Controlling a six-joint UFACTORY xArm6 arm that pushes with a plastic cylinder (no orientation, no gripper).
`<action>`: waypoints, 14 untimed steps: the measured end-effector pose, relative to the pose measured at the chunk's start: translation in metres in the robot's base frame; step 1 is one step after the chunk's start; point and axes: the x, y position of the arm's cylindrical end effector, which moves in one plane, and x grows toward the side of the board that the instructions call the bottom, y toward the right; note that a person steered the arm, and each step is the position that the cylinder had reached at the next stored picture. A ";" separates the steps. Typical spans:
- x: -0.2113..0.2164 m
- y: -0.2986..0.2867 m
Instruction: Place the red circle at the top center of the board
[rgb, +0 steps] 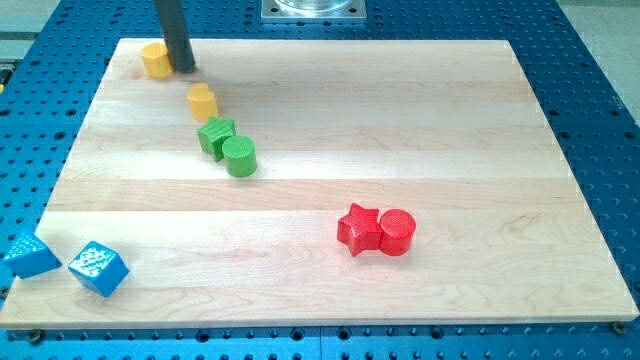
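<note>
Touching the yellow block (155, 61), my tip (184, 69) has no claw.

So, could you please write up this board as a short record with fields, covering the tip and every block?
my tip: top left, touching the right side of a yellow block
second yellow block: below and right of the first
green blocks: one angular, one cylinder, touching
red star: touching the left of the red circle, lower centre-right
blue blocks: one triangular, one cube, one at the board's edge, one beside it
board: top centre unoccupied
</note>
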 end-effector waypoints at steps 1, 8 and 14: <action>0.017 0.034; 0.173 -0.062; 0.187 0.301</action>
